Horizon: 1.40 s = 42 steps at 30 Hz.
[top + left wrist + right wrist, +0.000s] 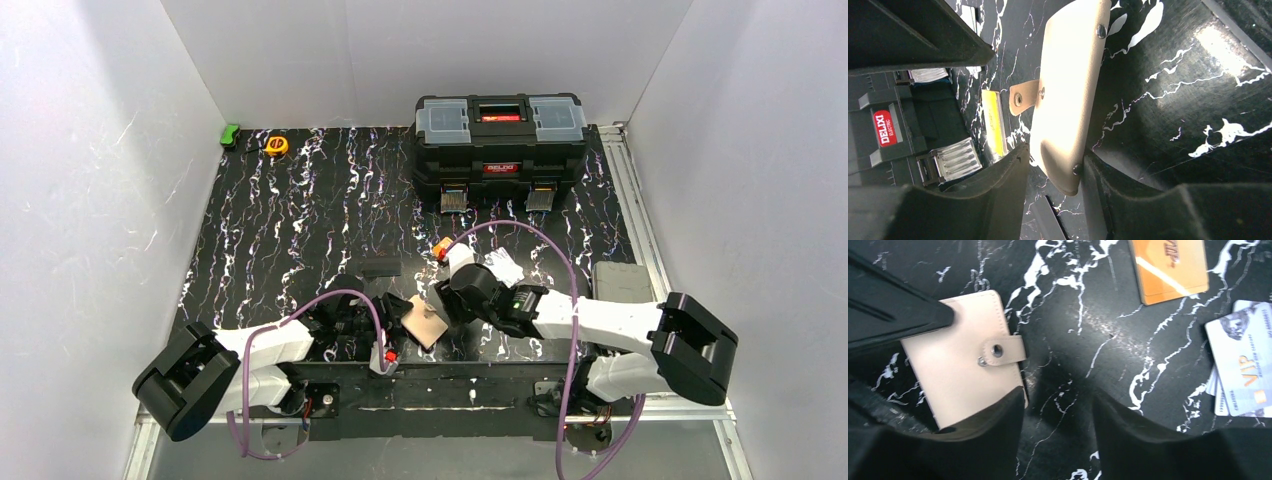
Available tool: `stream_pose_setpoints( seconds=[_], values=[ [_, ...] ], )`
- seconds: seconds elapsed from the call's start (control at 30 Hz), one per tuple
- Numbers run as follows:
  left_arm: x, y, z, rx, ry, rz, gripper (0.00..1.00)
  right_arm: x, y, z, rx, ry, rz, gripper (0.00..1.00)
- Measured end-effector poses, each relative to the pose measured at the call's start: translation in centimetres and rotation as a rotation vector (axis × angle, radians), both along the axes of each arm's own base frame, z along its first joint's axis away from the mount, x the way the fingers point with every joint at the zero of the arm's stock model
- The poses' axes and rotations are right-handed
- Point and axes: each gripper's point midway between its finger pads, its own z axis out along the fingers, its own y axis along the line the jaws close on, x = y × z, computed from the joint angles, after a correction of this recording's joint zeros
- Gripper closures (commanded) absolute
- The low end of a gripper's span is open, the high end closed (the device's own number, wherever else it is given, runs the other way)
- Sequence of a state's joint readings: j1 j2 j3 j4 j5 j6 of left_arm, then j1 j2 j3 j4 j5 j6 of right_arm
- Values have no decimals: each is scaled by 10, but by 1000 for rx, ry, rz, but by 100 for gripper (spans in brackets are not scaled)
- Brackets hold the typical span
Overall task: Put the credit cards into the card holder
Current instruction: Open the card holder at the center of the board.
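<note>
The space is closed in by plain white walls: a left wall (90, 200), faintly scratched, a back wall (400, 50) and a right wall (760, 150). Between them a black table (300, 200) is set, veined with white marble-like streaks. A metal rail (632, 190) is run along its right edge. A bright patch of glare (1220, 47) is thrown on the tabletop

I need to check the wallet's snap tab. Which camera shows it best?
Right wrist view: the wallet lies face-on and the tab is sharp. The left wrist view shows the wallet slanted and glare-washed, tab sticking out sideways. The top view shows it tiny, tab indistinguishable.
</note>
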State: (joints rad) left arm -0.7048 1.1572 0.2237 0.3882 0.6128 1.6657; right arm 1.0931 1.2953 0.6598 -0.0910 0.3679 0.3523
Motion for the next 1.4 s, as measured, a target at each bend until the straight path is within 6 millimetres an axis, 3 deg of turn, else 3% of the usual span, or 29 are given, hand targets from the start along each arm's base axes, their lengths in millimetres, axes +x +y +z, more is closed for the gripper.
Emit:
stream_pose_setpoints(
  seconds=[0.17,0.43,0.67,0.87,0.93,1.13,1.27,1.4],
  values=[
    [0,0,0,0,0,0,66,-8,15,9,31,25,88,29],
    [0,0,0,0,0,1,68,-13,42,7,44,68,197,32],
    [0,0,0,0,0,1,69,-9,51,-13,-9,91,217,60],
    [0,0,0,0,0,0,68,-2,51,-13,-21,61,198,90],
    [0,0,0,0,0,0,60,0,50,-13,-24,56,192,99],
    [1,3,-4,19,20,20,32,3,48,-13,-26,55,174,99],
    [10,2,3,31,73,85,24,5,44,-5,-6,59,154,99],
    [14,2,19,18,148,148,23,5,43,12,46,61,155,99]
  ],
)
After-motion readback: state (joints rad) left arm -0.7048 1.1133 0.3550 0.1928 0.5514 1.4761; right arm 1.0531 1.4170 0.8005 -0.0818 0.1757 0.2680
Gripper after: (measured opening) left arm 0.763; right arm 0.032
